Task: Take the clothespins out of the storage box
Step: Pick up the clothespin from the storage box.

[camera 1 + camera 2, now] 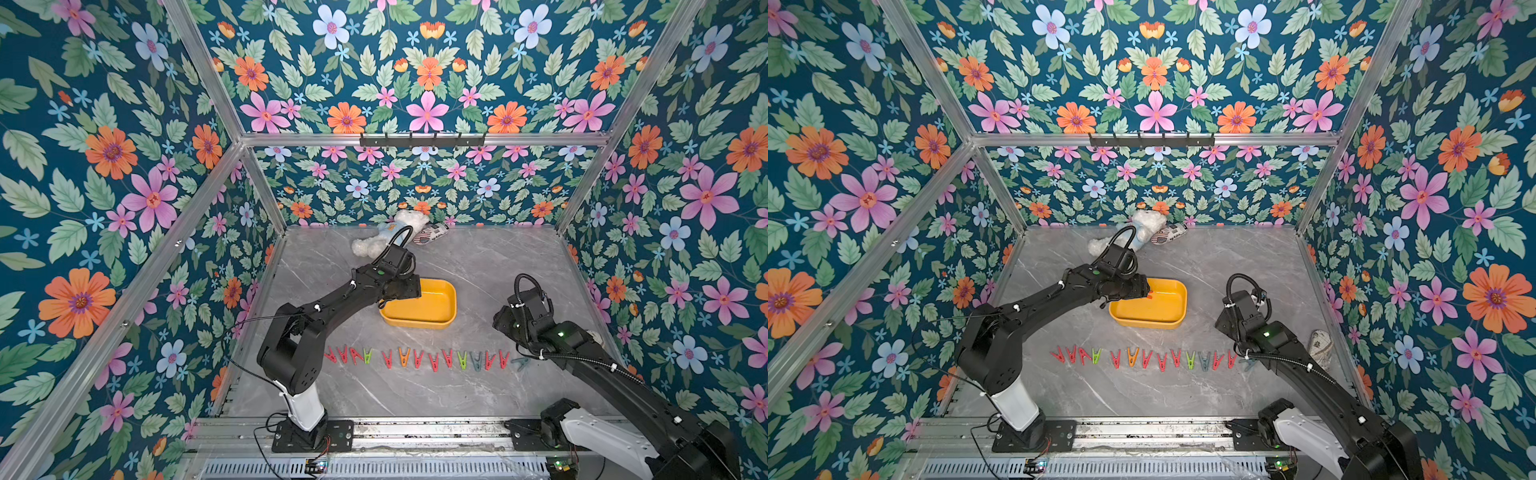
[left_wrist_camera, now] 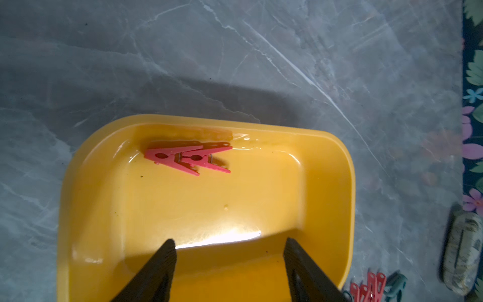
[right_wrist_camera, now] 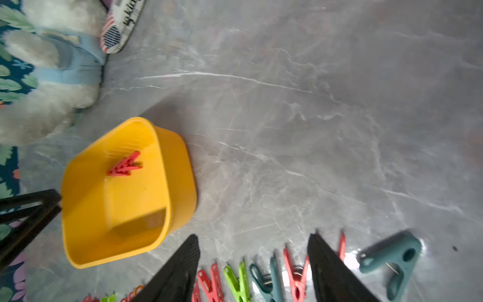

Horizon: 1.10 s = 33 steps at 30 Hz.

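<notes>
Yellow glossy plastic with rounded corners, the storage box [image 2: 198, 204] holds two red clothespins [image 2: 187, 158], overlapping against one long wall. We see the left gripper [image 2: 230, 243] above the box, its ribbed black fingers [image 2: 156, 266] apart and empty. On the robot's side of the box, a row of clothespins [image 1: 419, 358] lies on the grey marbled worktop [image 1: 478, 257]. The right gripper [image 3: 253, 238] hangs open over the row's end.

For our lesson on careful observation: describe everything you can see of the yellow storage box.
The storage box is a shallow yellow tray, glossy like plastic, rectangular with rounded corners and sloping walls. It sits upright and open on the grey marbled table. Two red clothespins lie overlapping on its floor near one wall; otherwise it is empty. The left hand, open, hangs over one end.
</notes>
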{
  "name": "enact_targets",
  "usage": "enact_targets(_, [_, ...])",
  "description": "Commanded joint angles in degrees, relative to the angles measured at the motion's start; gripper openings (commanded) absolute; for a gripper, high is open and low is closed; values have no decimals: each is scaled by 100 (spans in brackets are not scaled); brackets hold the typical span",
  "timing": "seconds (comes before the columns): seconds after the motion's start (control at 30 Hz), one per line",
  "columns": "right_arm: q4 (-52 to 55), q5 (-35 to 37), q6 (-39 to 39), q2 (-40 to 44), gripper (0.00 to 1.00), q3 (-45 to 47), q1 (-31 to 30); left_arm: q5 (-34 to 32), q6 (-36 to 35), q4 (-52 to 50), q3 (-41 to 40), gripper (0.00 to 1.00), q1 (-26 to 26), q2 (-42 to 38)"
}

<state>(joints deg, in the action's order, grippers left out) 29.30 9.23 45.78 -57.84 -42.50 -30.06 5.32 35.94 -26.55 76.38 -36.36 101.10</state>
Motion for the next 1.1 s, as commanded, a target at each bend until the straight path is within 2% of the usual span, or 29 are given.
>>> enact_targets(0.0, [-776,-353,-459,-99,77,-132,-1,-336,412,-292,94,60,4,129])
enact_targets(0.13, [-1308,-606,-663,-227,85,-244,-4,-480,793,-436,268,50,4,446])
enact_targets(0.23, [-1640,-786,-785,-325,99,-314,-7,-500,999,-515,390,47,5,698])
enact_targets(0.63, [-2024,-1137,-1105,-648,99,-436,-6,-512,1347,-439,775,40,-3,1351])
enact_targets(0.7, [-2012,-1134,-1144,-657,99,-431,-7,-539,1346,-503,846,35,-3,1466])
enact_targets(1.07, [-1876,-1033,-1150,-585,99,-366,-6,-823,1347,-837,1131,34,15,1799])
